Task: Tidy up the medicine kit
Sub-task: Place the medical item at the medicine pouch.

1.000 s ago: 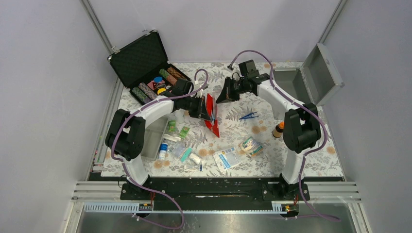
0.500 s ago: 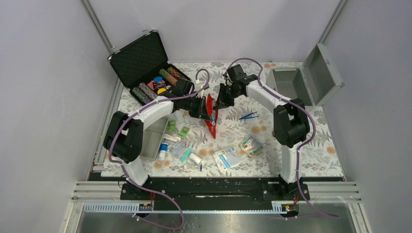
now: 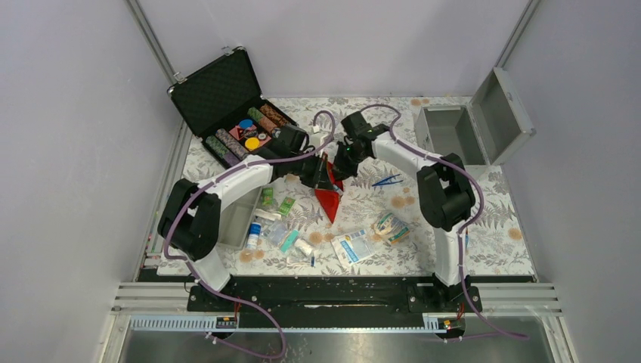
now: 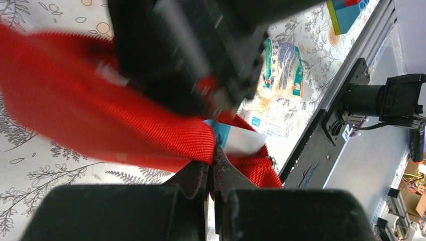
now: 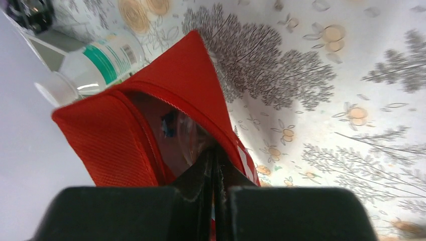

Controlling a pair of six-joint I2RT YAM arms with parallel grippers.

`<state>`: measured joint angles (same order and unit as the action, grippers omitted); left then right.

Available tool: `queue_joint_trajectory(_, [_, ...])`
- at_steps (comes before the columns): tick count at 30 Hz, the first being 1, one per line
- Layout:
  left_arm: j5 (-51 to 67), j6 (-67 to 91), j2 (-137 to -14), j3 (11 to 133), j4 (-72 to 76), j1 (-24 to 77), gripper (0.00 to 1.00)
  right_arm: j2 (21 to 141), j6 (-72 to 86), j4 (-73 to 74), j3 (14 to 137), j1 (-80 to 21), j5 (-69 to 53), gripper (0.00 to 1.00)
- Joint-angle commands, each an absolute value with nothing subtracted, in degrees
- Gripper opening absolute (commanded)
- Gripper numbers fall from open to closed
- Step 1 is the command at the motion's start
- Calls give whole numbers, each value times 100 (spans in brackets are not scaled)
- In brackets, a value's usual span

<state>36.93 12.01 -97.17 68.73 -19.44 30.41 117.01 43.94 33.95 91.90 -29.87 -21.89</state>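
The red first-aid pouch (image 3: pixel 330 198) hangs over the middle of the table, held by my left gripper only. My left gripper (image 3: pixel 320 176) is shut on its fabric edge (image 4: pixel 100 115), and a white and blue packet (image 4: pixel 241 141) shows inside it. My right gripper (image 3: pixel 339 162) is shut and empty, reaching into the pouch (image 5: pixel 125 140), whose mouth gapes open. The medicine kit (image 3: pixel 442 111), a silver-grey metal box, stands at the back right with its lid (image 3: pixel 503 113) raised, away from both grippers.
An open black foam-lined case of coloured chips (image 3: pixel 227 113) stands at the back left. Blue tweezers (image 3: pixel 387 180), a bandage roll (image 3: pixel 391 227), sachets (image 3: pixel 355 246), small packets (image 3: pixel 287 238) and a white bottle (image 3: pixel 253 233) lie scattered at the front. A white tray (image 3: pixel 240 215) sits left.
My right arm has come lower, from beside the pouch into its mouth. The pouch, a thin upright strip before, now spreads wider between the two grippers.
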Motion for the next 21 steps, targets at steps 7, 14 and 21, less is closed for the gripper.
queue_joint_trajectory(7, [3245, 1006, -9715, 6756, -1295, 3104, 0, 11614, 3908, 3287, 9068, -3186, -2324, 16])
queue_joint_trajectory(14, [3063, 537, -9322, 6569, -1591, 2968, 0, 10154, 2518, 3734, 8744, -2646, -2662, 40])
queue_joint_trajectory(21, [3894, -489, -9376, 6961, -2393, 2926, 0, 9753, -371, 4900, 8757, -2048, -3951, 50])
